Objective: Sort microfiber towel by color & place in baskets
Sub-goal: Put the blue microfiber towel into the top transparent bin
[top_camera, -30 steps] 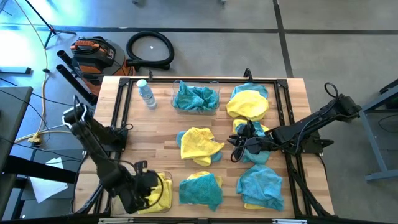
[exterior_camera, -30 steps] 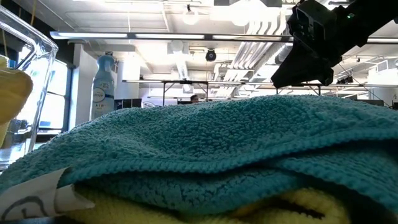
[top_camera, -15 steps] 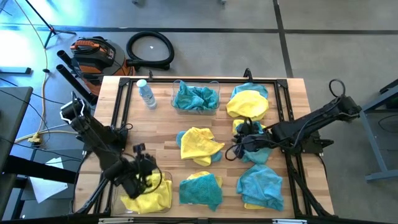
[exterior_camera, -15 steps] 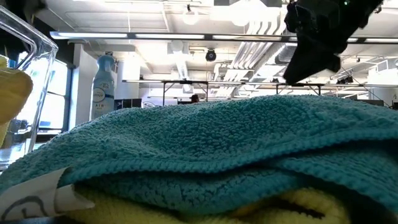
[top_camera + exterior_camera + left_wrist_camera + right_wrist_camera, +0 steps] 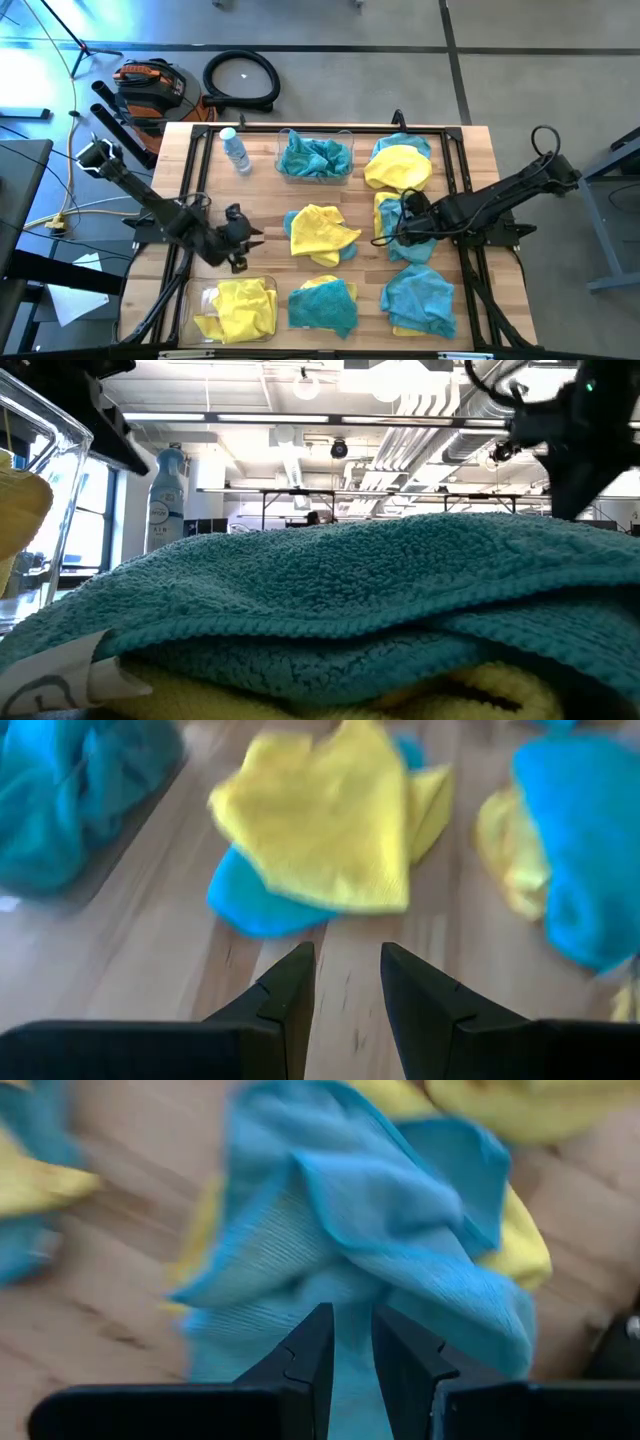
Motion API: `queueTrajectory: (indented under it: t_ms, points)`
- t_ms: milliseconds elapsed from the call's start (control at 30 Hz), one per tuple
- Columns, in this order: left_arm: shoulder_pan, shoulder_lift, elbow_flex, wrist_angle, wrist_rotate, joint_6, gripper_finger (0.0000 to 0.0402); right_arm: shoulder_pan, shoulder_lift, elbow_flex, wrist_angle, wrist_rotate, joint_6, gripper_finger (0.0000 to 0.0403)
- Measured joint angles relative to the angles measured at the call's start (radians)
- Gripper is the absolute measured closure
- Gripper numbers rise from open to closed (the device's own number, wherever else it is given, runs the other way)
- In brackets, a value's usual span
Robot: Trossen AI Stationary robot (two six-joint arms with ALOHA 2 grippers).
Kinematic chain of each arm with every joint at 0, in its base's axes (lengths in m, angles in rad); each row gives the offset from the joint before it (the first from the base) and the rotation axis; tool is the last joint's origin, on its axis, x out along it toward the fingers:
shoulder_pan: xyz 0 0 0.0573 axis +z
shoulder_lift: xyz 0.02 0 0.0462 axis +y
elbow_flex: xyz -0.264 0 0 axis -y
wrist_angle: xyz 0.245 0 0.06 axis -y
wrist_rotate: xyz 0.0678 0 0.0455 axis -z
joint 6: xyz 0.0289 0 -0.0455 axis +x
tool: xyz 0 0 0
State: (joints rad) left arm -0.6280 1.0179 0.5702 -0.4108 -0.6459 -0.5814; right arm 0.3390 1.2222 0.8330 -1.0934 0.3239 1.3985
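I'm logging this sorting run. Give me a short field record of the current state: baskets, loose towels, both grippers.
far basket: teal towels
near basket: yellow towels
table: teal and yellow towels loose in the middle and on the right
spray bottle: upright beside far basket
left gripper: empty, jaws apart, facing yellow towel in the middle
right gripper: empty, jaws apart just over teal towel

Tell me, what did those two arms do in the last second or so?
The left gripper moved away from the clear plastic basket at the table's near left corner, leaving the fuzzy yellow towels inside, and swung toward the yellow towel at mid-table, its fingers empty. The right gripper drew back slightly, its jaws apart just over a teal-blue towel. The other towels and the bottle stayed put.
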Motion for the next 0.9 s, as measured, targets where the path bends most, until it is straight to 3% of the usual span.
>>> queueTrajectory:
  t_ms: [200,400,633,900]
  points:
    - [0.050,-0.102,-0.094,0.175,0.057,0.123,0.0296,0.004,0.000,-0.114,0.059,-0.044,0.090,0.0338]
    - [0.061,-0.100,-0.104,0.170,0.067,0.115,0.0296,0.004,0.000,-0.210,0.219,-0.066,0.097,0.0338]
    - [0.061,-0.100,-0.104,0.170,0.068,0.105,0.0296,-0.009,0.001,-0.281,0.355,0.044,0.083,0.0338]
    - [0.061,-0.100,-0.104,0.169,0.067,0.149,0.0296,-0.031,-0.002,-0.400,0.532,0.041,0.059,0.0341]
